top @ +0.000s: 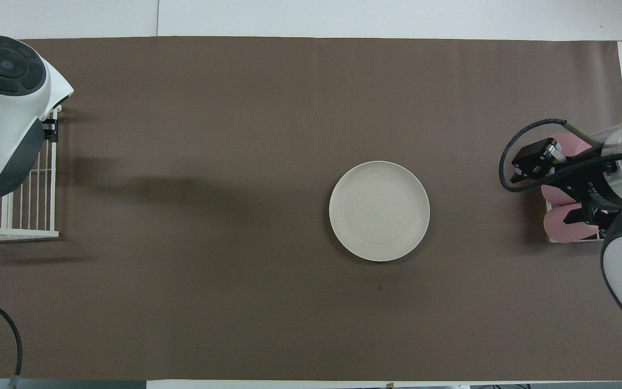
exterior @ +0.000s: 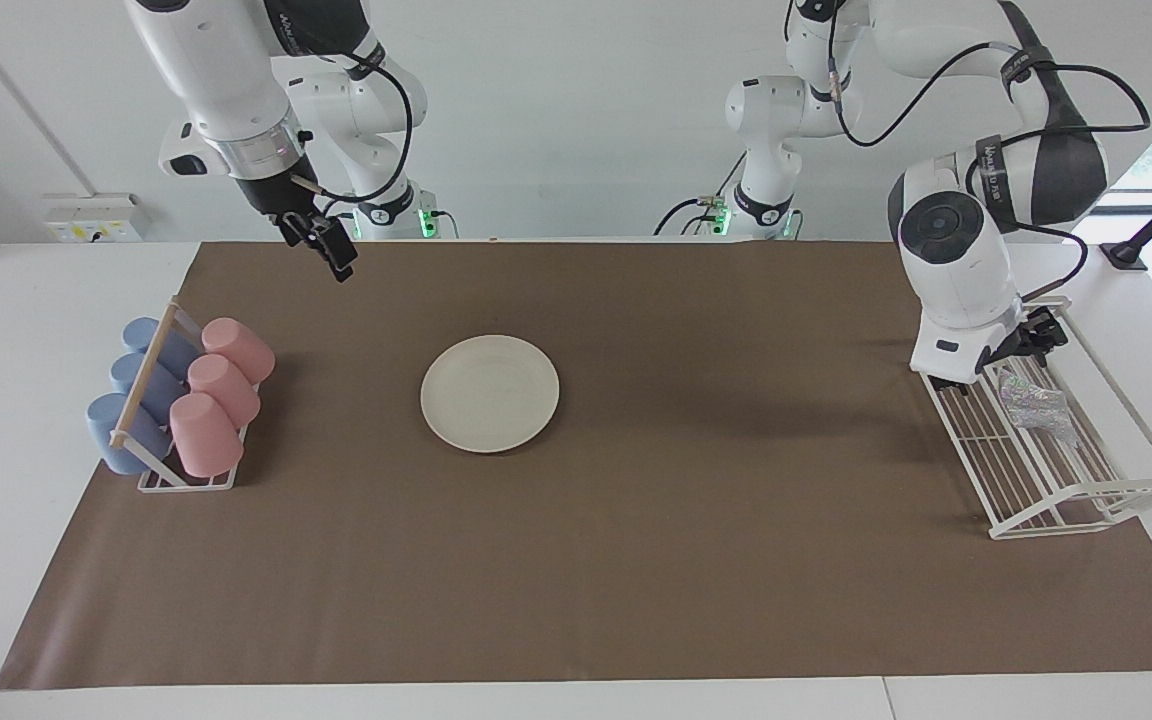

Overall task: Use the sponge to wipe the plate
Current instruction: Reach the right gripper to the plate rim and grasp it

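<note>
Jaws open, left gripper over the rack (sponge untouched).

The plate lies on the brown mat, well apart from the white rack.

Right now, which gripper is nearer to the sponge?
Left. The left gripper is over the rack, just beside the sponge. The right gripper is at the other end, near the cups.
</note>
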